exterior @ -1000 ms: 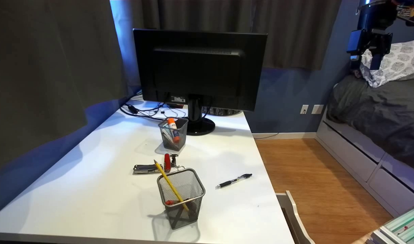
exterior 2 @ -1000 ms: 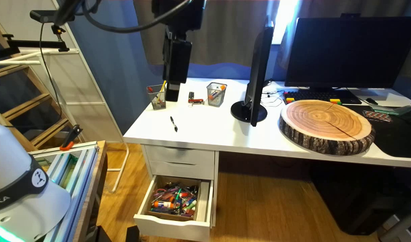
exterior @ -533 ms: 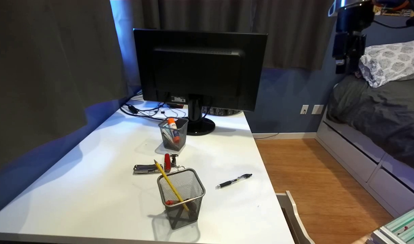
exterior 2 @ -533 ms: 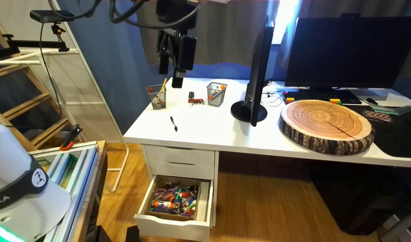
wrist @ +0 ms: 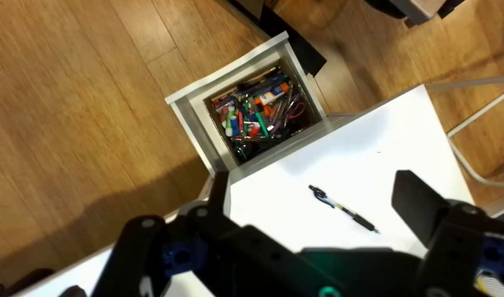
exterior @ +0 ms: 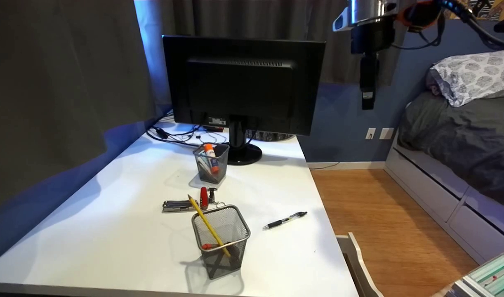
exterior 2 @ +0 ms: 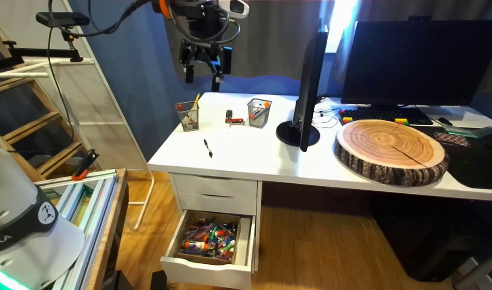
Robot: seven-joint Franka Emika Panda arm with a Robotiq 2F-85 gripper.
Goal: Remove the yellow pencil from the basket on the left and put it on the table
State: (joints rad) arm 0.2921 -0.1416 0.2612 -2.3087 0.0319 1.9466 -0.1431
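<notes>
Hanging tool: jaws spread wide apart, nothing between them; high above the surface, touching nothing on it.
Black pen: on the surface below, framed between the jaws in the wrist view. Risk: a straight descent from here would likely land on it; cause, tool out of line for the pick.
Mesh basket: below the tool and off to its side, outside the gap of the jaws; the wrist view catches only a sliver. Risk: tipping or dragging; cause, a jaw landing on the rim of what looks a light holder.
Yellow pencil: inside that basket, lower than the tool, leaning, with its upper end clear above the rim. Risk: slipping or twisting in the grip; cause, jaws closing square on a tilted shaft.
Red-ended item: same basket, near the pencil's lower part; contact cannot be told. Risk: snagging during the lift.
Red knife-like item: below the tool, on the surface near the basket. Risk: the pencil set down across it, not flat.
Pulled-out drawer: below the tool, past the surface's edge. Risk: the pencil rolling in; cause, release too close to that edge.
</notes>
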